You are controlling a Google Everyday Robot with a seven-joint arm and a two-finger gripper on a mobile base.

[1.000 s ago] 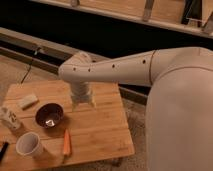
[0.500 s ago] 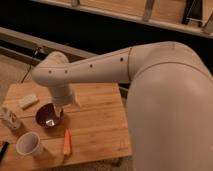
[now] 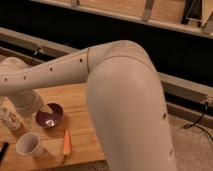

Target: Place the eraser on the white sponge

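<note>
Hovering just left of the dark bowl (image 3: 49,118), the gripper (image 3: 30,106) hides its grip: holding or empty, I cannot tell. Neither white sponge nor eraser shows beyond the arm (image 3: 55,75); best descend slowly, clear of the bowl.

Hand (image 3: 31,104) has swung leftward over the table (image 3: 80,102).

Light wooden table (image 3: 77,107), dark recessed wall (image 3: 165,45) behind, grey rail (image 3: 185,85), speckled floor (image 3: 192,150), black cable (image 3: 197,120)

A wooden table (image 3: 75,100) holds a dark bowl (image 3: 49,118), white cup (image 3: 29,145), orange carrot (image 3: 66,142) and small bottle (image 3: 10,117); the gripper (image 3: 33,108) sits beside the bowl.
</note>
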